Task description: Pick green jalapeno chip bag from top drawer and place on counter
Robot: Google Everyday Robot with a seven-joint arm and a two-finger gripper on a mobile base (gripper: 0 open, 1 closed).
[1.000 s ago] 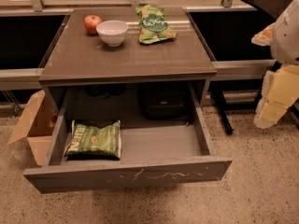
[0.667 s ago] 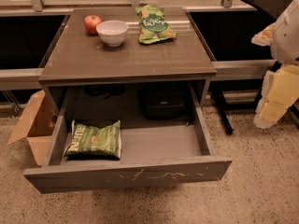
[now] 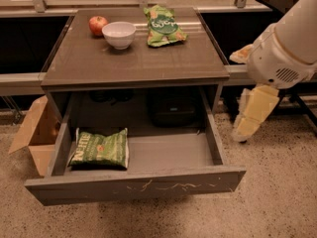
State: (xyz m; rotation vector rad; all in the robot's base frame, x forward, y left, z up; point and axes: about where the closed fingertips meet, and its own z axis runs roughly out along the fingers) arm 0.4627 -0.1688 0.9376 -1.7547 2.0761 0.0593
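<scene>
Green jalapeno chip bag (image 3: 100, 149) lies flat at the left end of the open top drawer (image 3: 138, 187). The tool (image 3: 255, 114) hangs right of the desk (image 3: 133, 58); it is open. Descend vertically over the bag's centre.

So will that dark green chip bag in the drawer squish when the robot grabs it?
Probably: the green jalapeno chip bag looks puffy and crinkly, so it should dent and feel light. Lying flat in the top drawer, it likely won't roll. The gripper hangs right of the drawer, away from it.
</scene>
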